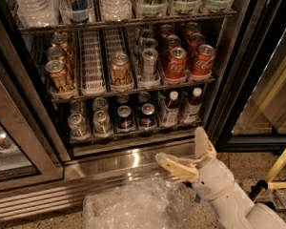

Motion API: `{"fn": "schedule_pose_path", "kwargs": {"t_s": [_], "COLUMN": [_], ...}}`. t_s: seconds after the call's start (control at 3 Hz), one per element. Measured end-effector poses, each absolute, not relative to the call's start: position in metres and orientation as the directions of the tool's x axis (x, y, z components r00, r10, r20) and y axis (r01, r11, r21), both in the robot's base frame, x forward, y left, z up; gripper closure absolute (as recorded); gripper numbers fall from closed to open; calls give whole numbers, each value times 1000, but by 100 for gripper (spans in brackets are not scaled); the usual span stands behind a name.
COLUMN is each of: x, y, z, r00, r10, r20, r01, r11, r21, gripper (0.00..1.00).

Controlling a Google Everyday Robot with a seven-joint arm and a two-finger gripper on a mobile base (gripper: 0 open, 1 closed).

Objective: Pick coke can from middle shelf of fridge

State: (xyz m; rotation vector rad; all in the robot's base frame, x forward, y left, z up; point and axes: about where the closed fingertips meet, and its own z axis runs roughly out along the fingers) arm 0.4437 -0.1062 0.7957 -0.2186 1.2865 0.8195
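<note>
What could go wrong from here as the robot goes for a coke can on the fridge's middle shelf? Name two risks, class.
1. The gripper hangs low by the steel base of the fridge, fingers spread, below the middle shelf. Rising, it might knock the small bottles on the shelf beneath.
2. The front coke can stands close between a second coke can and a silver can, so a finger might shove a neighbour.
</note>
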Motion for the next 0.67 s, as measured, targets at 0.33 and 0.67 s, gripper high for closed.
{"fn": "schedule_pose_path", "kwargs": {"t_s": [0.33,0.67], "x": [483,493], "y": [-144,-151], "z": [816,804], "r00": [104,101], "r10": [453,406], "r20": [-885,-908], "r01": [-566,-535], "r11": [759,792], "r21": [322,294], "gripper": [0,0]}}
